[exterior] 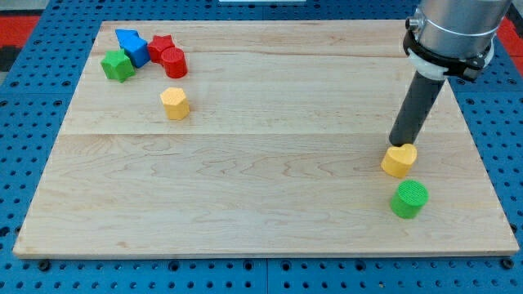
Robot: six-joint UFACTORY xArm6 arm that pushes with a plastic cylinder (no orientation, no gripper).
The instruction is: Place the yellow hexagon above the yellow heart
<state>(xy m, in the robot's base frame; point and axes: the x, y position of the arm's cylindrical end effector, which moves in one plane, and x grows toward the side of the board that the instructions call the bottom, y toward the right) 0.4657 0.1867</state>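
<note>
The yellow hexagon sits in the upper left part of the wooden board. The yellow heart lies far off at the view's right, below mid-height. My tip rests right at the heart's top edge, touching it or nearly so. The dark rod rises from there toward the view's top right. The hexagon is far to the left of my tip.
A green cylinder stands just below the heart. A cluster sits at the top left: a blue block, a red star, a red cylinder and a green block, just above the hexagon.
</note>
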